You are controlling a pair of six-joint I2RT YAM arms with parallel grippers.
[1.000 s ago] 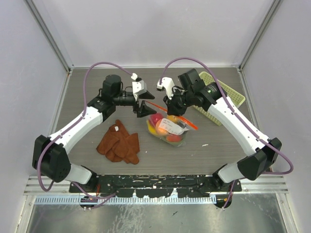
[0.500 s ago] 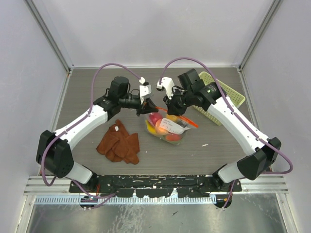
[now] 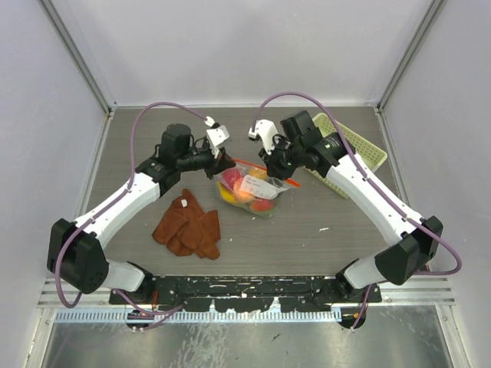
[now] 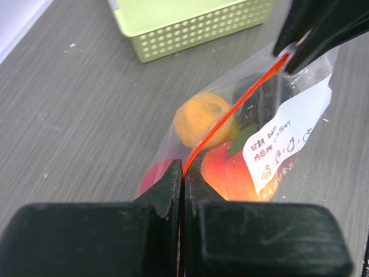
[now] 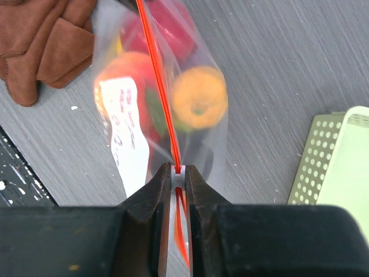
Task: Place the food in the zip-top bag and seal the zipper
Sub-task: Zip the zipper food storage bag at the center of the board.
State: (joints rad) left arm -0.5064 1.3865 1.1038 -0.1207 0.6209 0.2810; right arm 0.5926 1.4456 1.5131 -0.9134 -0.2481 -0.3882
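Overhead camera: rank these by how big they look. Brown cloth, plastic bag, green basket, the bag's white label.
1 to 3. Brown cloth, plastic bag, green basket: too alike to rank, and the basket is partly hidden.
4. White label.

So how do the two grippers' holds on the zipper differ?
The left gripper pinches the zipper on bare orange strip, jaws pressed together; the right gripper clamps its white slider, jaws slightly apart. Left holds the end nearer the cloth, right is nearer the basket. Both are shut on it.
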